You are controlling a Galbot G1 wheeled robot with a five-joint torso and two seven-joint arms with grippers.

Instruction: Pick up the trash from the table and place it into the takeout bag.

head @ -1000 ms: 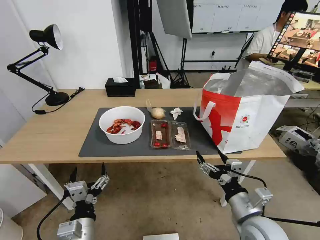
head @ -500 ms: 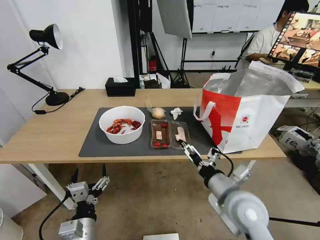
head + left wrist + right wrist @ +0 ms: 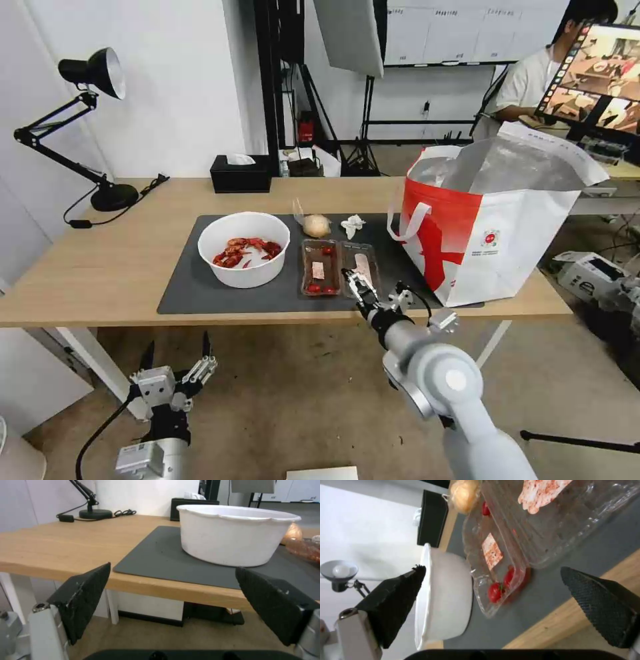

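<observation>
At the lower left of the head view the left tool (image 3: 175, 360) hangs below the worktop's (image 3: 100, 267) near edge, its black ridged fingers (image 3: 85, 597) spread wide and empty. Right of centre, the right tool (image 3: 357, 285) reaches over that edge above the open clear plastic tray (image 3: 340, 269), its fingers also wide apart and holding nothing. The tray looks thin, light and springy, likely to flex or slip, with loose cherry tomatoes (image 3: 501, 586) just to the left that could roll out; a pinch on its stiffer rim seems safest. Left of it on the dark mat (image 3: 193, 287) sits the white round bowl (image 3: 244, 248) of red shells, rigid and smooth-walled. Farther back lie a soft bagged bun (image 3: 316, 226) and a crumpled tissue (image 3: 352, 225), both light. At the right stands the red-and-white foil-lined bag (image 3: 493, 227), mouth open.
</observation>
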